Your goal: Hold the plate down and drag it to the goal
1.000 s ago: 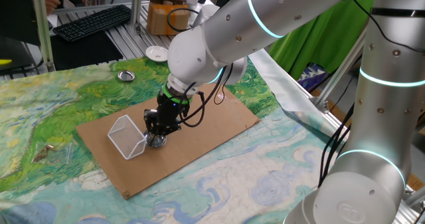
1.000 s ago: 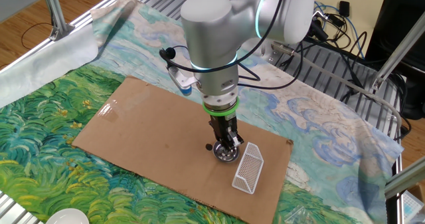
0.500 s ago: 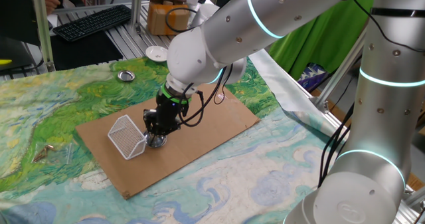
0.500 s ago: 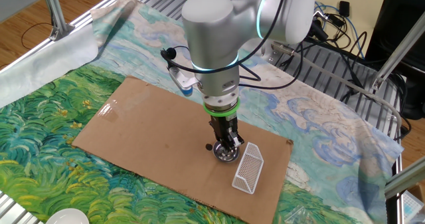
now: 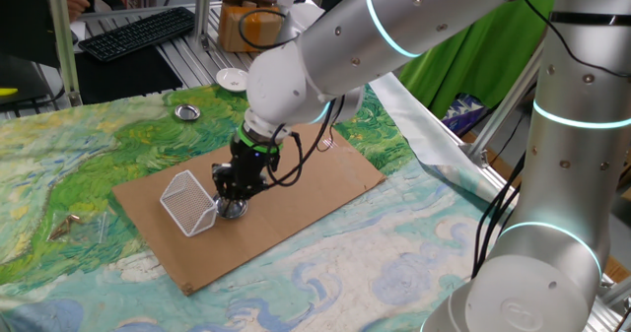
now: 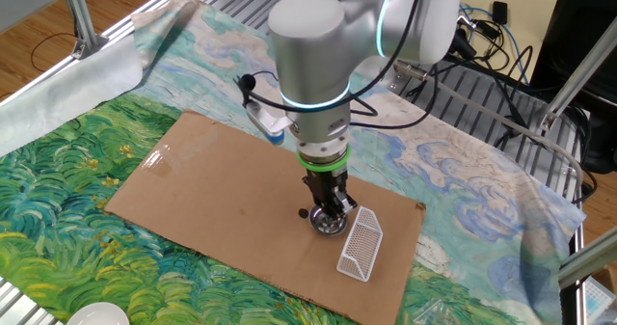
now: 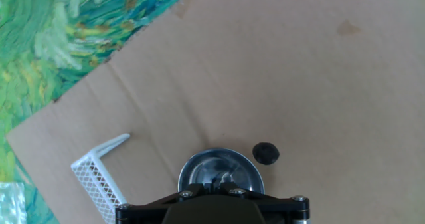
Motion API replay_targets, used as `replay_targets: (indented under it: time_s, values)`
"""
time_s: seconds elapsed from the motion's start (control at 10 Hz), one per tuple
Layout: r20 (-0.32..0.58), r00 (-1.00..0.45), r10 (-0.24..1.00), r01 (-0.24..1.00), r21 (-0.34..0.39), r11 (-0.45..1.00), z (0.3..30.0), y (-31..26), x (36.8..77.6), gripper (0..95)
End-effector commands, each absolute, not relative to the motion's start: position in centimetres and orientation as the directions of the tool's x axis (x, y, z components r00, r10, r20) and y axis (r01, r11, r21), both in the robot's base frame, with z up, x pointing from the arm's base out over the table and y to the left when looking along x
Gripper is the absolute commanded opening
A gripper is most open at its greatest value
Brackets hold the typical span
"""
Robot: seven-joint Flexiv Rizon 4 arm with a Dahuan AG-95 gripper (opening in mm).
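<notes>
The plate [image 5: 234, 212] is a small shiny steel dish on the brown cardboard sheet [image 5: 325, 174]. It touches or nearly touches the goal, a white wire-mesh basket [image 5: 187, 202]. My gripper [image 5: 235, 200] points straight down with its tips in the plate's hollow, jaws together. In the other fixed view the gripper [image 6: 326, 213] stands on the plate [image 6: 329, 225], with the basket [image 6: 360, 243] just to its right. The hand view shows the plate [image 7: 220, 165] under the gripper [image 7: 219, 180] and the basket [image 7: 96, 177] at lower left.
A tiny black dot [image 7: 265, 153] lies on the cardboard beside the plate. Another small steel dish [image 5: 186, 112] and a white ceramic dish [image 5: 233, 79] sit at the far side of the painted cloth. A keyboard [image 5: 138, 32] lies beyond.
The arm's upper joints have leaned slightly. The gripper, plate and basket stay in the same places.
</notes>
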State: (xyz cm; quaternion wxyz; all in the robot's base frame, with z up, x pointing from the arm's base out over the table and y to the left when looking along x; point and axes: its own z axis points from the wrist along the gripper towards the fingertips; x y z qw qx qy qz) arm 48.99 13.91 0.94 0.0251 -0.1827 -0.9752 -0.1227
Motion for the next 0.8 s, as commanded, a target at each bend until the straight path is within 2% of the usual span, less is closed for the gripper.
replay_targets:
  time_s: [0.1,0.8]
  values:
    - [0.085,-0.943,0.322,0.333,0.225,0.916,1.0,13.9,48.9,0.0]
    - [0.094,-0.937,0.337,0.350,0.252,0.902,0.8,15.0,48.6,0.0]
